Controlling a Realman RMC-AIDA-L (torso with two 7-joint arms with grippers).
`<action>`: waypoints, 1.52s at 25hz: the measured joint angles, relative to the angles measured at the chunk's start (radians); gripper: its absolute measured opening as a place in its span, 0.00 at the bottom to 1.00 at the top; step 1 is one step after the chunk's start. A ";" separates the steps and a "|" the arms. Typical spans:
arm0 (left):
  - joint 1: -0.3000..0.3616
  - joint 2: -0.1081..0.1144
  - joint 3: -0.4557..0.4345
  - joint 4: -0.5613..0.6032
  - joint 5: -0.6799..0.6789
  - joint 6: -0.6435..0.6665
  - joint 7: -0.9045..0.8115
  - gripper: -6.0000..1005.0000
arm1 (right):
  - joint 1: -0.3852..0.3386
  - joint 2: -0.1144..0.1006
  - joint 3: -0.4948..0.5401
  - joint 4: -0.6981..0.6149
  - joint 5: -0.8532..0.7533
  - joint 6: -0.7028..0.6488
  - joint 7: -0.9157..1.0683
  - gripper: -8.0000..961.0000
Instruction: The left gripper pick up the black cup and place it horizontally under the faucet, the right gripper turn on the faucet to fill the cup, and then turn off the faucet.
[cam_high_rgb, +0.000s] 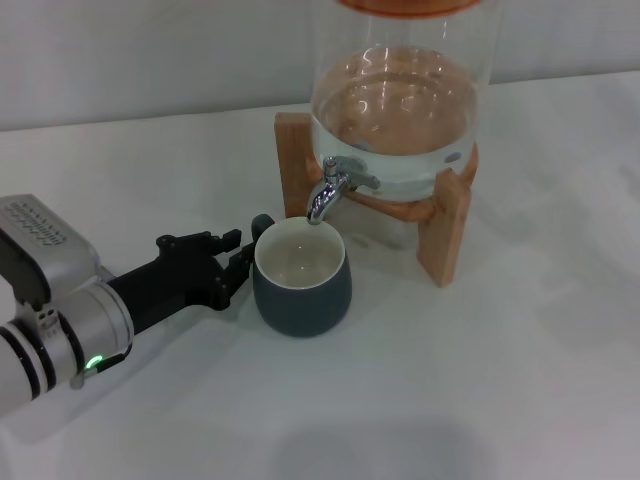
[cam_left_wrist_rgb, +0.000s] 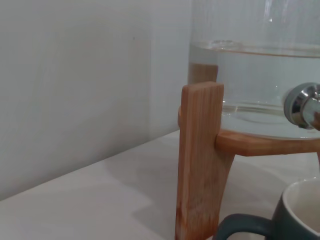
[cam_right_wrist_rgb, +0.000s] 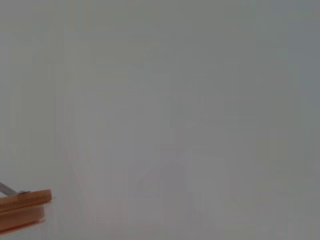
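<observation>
The black cup (cam_high_rgb: 301, 285) stands upright on the white table with its cream inside showing, right below the spout of the chrome faucet (cam_high_rgb: 335, 187). Its small handle (cam_high_rgb: 263, 225) points back-left; the left wrist view shows the handle (cam_left_wrist_rgb: 240, 223) and part of the rim (cam_left_wrist_rgb: 300, 210) close up. My left gripper (cam_high_rgb: 238, 255) lies low on the table just left of the cup. Its two black fingers are closed on the handle, their tips beside the cup wall. The right gripper is out of view.
The glass dispenser (cam_high_rgb: 395, 100), about half full of water, rests on a wooden stand (cam_high_rgb: 443, 235) behind and right of the cup. A white wall runs behind the table. The right wrist view shows only that wall and a wooden corner (cam_right_wrist_rgb: 22, 202).
</observation>
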 joint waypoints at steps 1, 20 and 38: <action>0.000 0.000 0.000 0.000 0.000 0.000 0.000 0.27 | 0.000 0.000 0.000 0.000 0.000 0.000 0.000 0.84; 0.246 0.007 -0.010 0.248 -0.114 -0.360 -0.086 0.29 | 0.004 -0.004 0.002 0.000 0.000 -0.005 0.007 0.84; 0.356 0.012 -0.009 0.346 -0.403 -0.542 -0.165 0.32 | -0.098 -0.005 -0.093 -0.055 -0.025 0.246 0.099 0.84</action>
